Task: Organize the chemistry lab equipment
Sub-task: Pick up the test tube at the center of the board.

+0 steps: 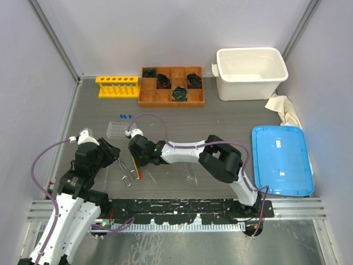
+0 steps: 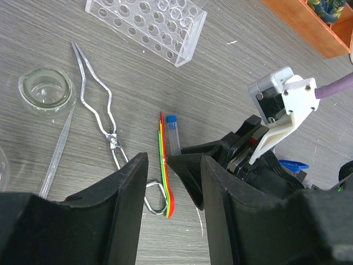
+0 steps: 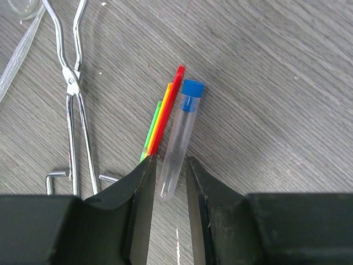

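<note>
The blue-capped test tube lies flat on the worktop, just beside the coloured sticks. Its rounded end sits between the parted fingers of the right gripper (released, nothing clamped). The left gripper, also spread, hangs over the metal tongs.

I'm seeing a clear tube with a blue cap, red-orange-green sticks, silver tongs, all on my grey woodgrain desk. Yellow rack too.

Sticks were part hidden behind a finger of the right claw, tongs were cut off at the tips beyond it, dropper was cropped to its left.
</note>
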Controlling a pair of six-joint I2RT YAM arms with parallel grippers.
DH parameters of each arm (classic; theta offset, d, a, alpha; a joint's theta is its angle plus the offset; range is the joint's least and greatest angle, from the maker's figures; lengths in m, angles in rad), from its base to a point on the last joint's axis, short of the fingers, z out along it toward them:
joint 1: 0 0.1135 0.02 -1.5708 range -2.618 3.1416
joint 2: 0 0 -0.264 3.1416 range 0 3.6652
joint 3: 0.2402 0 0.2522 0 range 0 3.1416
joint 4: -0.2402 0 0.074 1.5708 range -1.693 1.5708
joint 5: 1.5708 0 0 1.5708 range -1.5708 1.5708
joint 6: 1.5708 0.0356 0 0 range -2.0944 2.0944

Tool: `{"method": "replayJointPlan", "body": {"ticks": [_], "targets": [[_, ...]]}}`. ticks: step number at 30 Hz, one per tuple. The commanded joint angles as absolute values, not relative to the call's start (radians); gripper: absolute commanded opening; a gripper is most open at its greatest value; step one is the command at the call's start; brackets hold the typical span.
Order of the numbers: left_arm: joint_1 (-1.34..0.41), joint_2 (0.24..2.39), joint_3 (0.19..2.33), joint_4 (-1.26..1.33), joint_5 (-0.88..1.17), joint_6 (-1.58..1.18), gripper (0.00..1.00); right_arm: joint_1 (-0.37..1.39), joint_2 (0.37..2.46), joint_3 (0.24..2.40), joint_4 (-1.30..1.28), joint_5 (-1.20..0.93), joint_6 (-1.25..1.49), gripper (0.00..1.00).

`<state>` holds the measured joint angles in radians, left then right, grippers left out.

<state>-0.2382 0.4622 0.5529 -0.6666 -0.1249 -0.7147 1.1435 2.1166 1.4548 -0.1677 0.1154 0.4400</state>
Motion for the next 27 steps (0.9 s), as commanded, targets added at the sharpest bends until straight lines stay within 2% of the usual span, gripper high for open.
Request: {"method": "replayJointPlan", "body": {"ticks": [1, 4, 10, 20, 27], "targets": [[-0.240, 0.461, 0.559, -0.645, -0.103, -0.712, 0.45, 1.147, 2.135, 1.513, -0.179, 0.132, 0.451, 0.34], [-0.240, 0.485, 0.556, -0.628, -0.094, -0.712, 0.45, 1.148, 2.139, 1.515, -0.194, 0.139, 0.450, 0.31], [-0.241, 0.617, 0.578, -0.552, -0.026, -0.706, 0.45, 1.147, 2.101, 1.469, -0.196, 0.171, 0.444, 0.02], [-0.240, 0.810, 0.673, -0.417, 0.121, -0.724, 0.45, 1.147, 1.827, 1.181, -0.012, 0.285, 0.429, 0.01], [-0.242, 0.935, 0.741, -0.325, 0.265, -0.756, 0.43, 1.163, 1.599, 0.919, 0.327, 0.254, 0.389, 0.01]]}}
